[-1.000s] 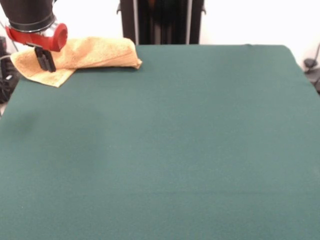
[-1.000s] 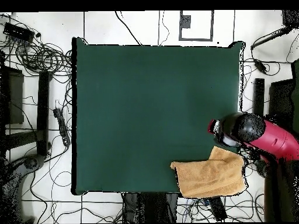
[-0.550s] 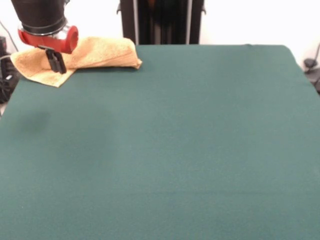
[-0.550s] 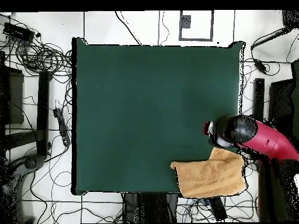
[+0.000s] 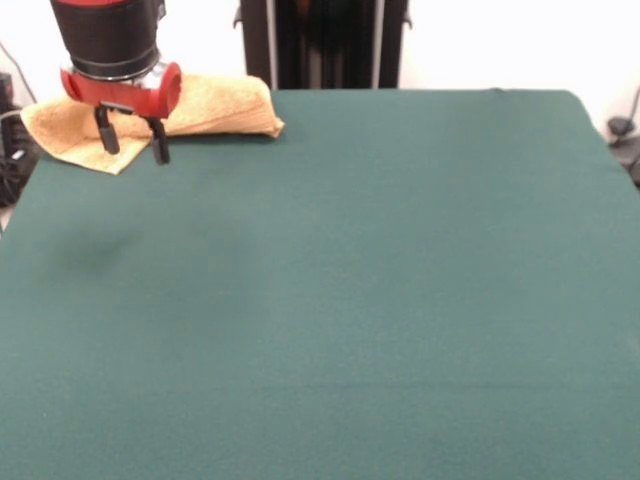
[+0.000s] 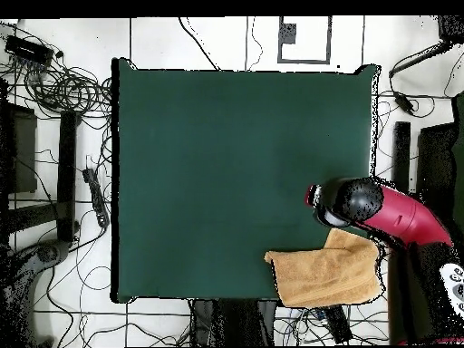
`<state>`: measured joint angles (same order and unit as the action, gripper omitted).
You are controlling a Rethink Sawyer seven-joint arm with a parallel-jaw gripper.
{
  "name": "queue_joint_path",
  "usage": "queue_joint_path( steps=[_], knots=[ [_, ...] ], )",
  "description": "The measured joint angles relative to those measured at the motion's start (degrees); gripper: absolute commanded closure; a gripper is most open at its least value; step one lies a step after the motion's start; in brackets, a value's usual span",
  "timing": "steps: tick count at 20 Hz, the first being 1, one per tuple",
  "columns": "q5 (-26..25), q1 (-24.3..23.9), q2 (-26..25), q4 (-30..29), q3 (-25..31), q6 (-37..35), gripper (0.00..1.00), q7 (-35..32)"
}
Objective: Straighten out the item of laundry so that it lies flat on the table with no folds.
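The towel (image 5: 160,115) lies bunched at one corner of the desk (image 5: 350,280), doubled over on itself into a thick roll along one side, with a single thinner layer poking out from under it onto the green cloth; the overhead view shows part of it hanging past the desk's corner rather than resting wholly on the green cloth. The claw (image 5: 130,142) hangs just in front of the towel's thinner flap, its two black fingers spread apart and holding nothing, tips low over the cloth. That placement reads as a line-up for taking the loose edge, since pulling it toward the open middle of the desk would unroll the fold. Nothing else sits on the desk, so the way inward is free. Cables (image 6: 72,91) lie on the floor around the desk.
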<state>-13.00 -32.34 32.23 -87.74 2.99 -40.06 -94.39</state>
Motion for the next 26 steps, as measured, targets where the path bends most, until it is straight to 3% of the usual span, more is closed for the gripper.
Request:
queue_joint_path(
  steps=[12,19,26],
  knots=[
    [0.1,1.1,0.5,-0.7,-2.1,0.9,0.0,0.0],
    [0.3,0.5,2.5,-5.7,-3.7,1.5,0.0,0.0],
    [0.3,-0.8,2.1,-10.8,-4.5,6.9,0.0,0.0]
  ],
)
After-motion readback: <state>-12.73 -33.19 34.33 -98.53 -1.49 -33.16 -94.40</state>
